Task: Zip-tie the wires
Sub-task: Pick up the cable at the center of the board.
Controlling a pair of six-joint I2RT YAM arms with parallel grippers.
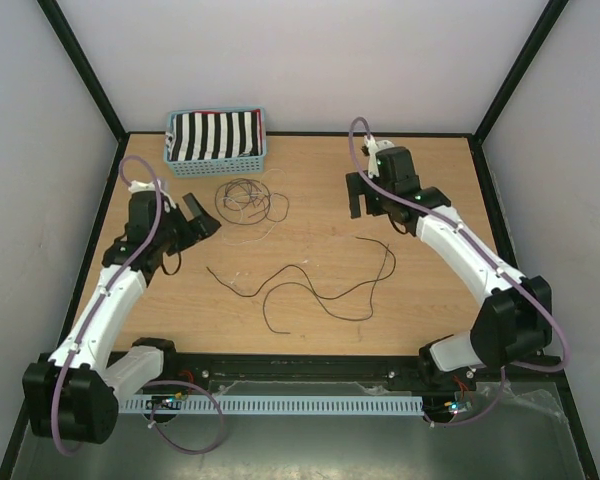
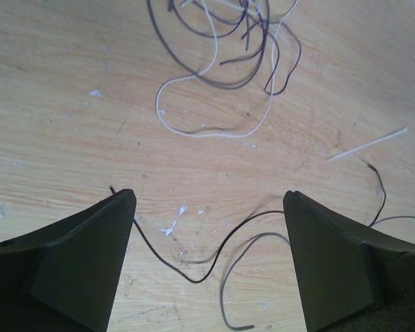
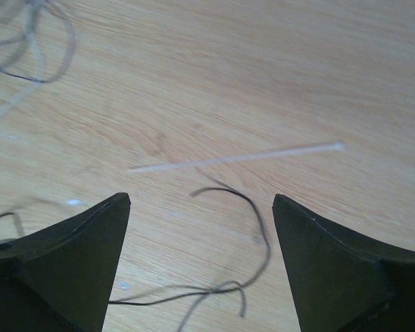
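Note:
The wires lie loose on the wooden table. A tangle of dark and pale loops sits near the back, and long black strands curl across the middle. My left gripper is open and empty, left of the tangle. In the left wrist view its jaws stand wide above a black strand, with the tangle ahead. My right gripper is open and empty, right of the tangle. In the right wrist view its jaws stand wide over a black strand end. A thin white strip lies just beyond; it also shows in the left wrist view.
A blue basket holding a black-and-white striped cloth stands at the back left corner. Black frame posts and pale walls enclose the table. A white slotted rail runs along the near edge between the arm bases.

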